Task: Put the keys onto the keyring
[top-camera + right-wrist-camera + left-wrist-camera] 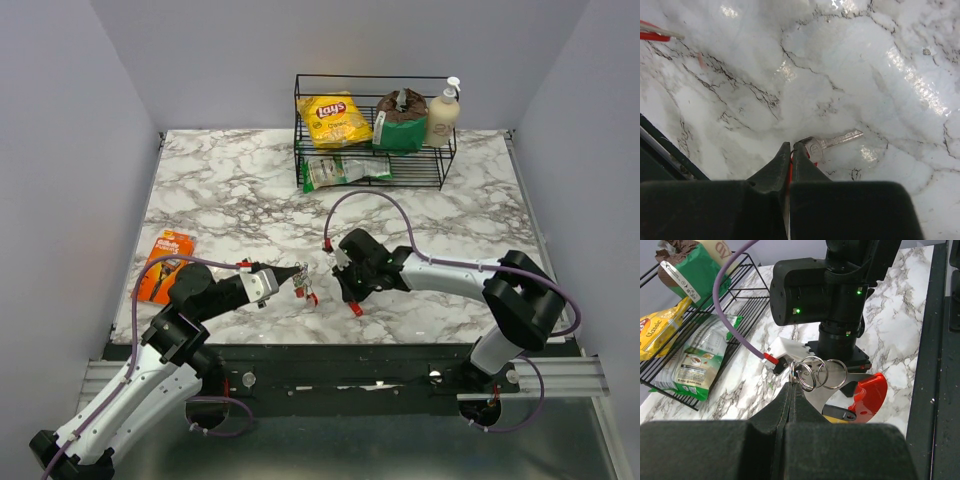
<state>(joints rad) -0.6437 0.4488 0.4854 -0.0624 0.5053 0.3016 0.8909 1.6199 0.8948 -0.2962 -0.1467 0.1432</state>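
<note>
My left gripper (291, 277) is shut on the keyring (301, 284) and holds the bunch well above the marble. In the left wrist view the shut fingertips (792, 382) pinch one thin ring (810, 375). More rings, a silvery flat piece (837, 390) and a red oval loop (869, 395) hang beyond it. My right gripper (350, 292) is close to the right of the bunch, low over the table. In the right wrist view its gripper (791, 146) is shut on the red tag (789, 167) of a silver key (832, 142), whose blade points right. The red tag shows in the top view (355, 308).
An orange razor pack (165, 262) lies at the left edge of the marble table (230, 190). A black wire rack (440, 165) at the back holds a yellow chips bag (335, 120), a green bag (400, 122), a bottle (442, 115) and a green packet (345, 170).
</note>
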